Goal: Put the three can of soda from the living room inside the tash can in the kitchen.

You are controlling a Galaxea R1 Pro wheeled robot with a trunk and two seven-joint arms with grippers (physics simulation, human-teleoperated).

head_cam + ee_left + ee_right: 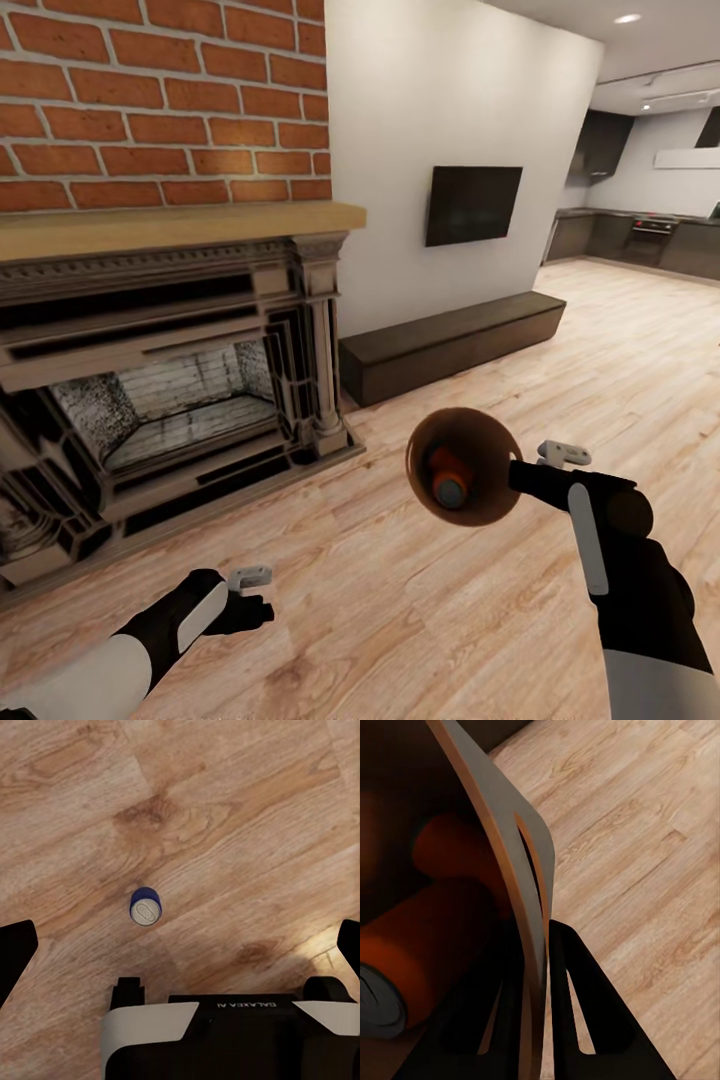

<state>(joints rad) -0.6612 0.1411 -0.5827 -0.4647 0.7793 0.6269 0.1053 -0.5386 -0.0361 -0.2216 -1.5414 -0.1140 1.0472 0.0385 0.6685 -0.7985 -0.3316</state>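
Note:
My right gripper (520, 470) is shut on the rim of the copper-brown tash can (492, 432), which it holds tilted above the floor with the mouth facing me. An orange can of soda (450, 478) lies inside. The right wrist view shows the fingers (585, 997) pinching the bin wall (502, 847), with two orange cans (435, 945) (450, 847) lying inside. A dark blue can of soda (145, 906) stands upright on the wood floor below my left gripper (184, 945), between its spread fingers. My left gripper (258, 595) hangs low and open.
I am in the living room. The brick chimney with its ornate fireplace (170, 400) is close at the left. A low dark bench (450, 340) runs under the wall TV (472, 203). The wood floor leads to the kitchen's dark cabinets (640, 235) at the far right.

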